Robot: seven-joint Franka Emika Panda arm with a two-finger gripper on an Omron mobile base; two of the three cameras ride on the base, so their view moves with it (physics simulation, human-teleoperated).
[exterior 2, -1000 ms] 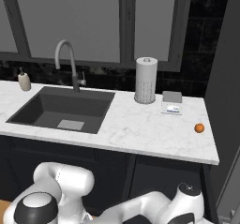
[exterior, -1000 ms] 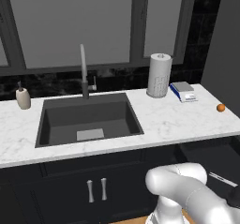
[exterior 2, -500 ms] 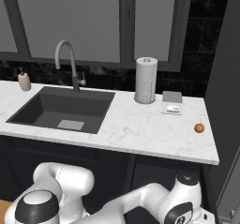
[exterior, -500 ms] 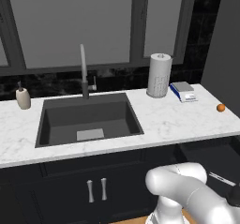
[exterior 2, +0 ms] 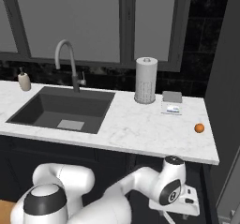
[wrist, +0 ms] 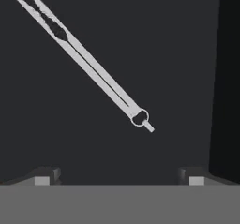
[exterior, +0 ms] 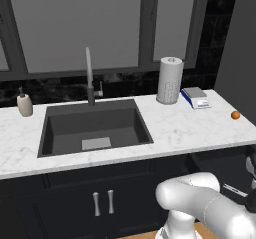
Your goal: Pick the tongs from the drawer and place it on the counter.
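Tongs (wrist: 89, 63) flat on the dark drawer (wrist: 154, 40) floor, slanting toward its far corner. Gripper (wrist: 119, 175) above, fingers spread wide, holding nothing. Risk — closing across that diagonal, nudging thin arms aside or pinching only one.

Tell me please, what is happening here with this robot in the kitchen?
The robot arm is reaching down below the counter on the right side, into the open drawer. In the hand view, the tongs lie flat on the dark drawer floor, diagonally, ahead of the gripper. The fingers stand wide apart and hold nothing, so the tongs are not yet picked up. On the counter stand a paper towel roll and a small orange.
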